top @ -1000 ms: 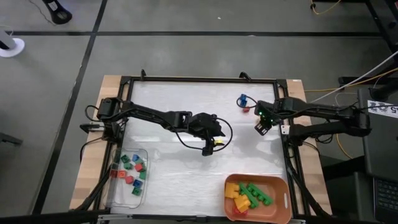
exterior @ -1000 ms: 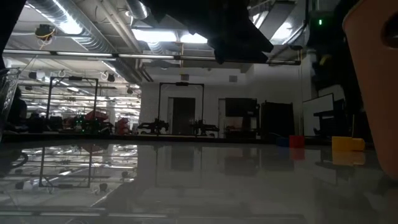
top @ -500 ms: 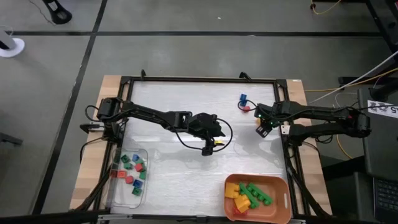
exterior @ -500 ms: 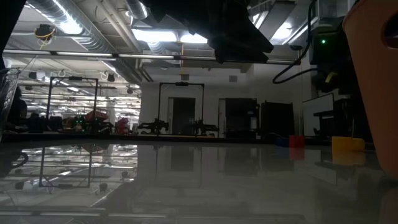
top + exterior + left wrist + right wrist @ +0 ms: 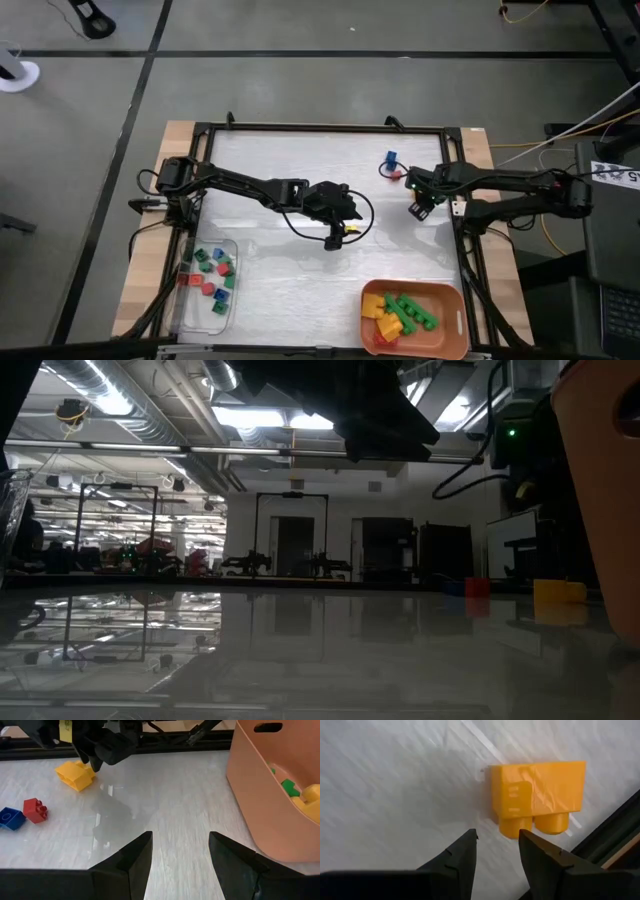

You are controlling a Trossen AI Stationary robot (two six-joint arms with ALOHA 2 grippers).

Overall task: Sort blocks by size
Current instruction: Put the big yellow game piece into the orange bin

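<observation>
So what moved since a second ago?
Only the right gripper: it came down a little, jaws open over the yellow block, not gripping it. The left gripper, open and empty, stayed put, as did the trays' blocks.

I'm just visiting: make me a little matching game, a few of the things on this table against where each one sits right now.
Things:
1. green long brick
2. yellow brick
3. small blocks
4. red cube

Places:
A. in the clear tray
B. loose on the table, touching the blue cube
C. in the orange bin
D. just ahead of the right gripper

Pairs: 1-C, 2-D, 3-A, 4-B
</observation>
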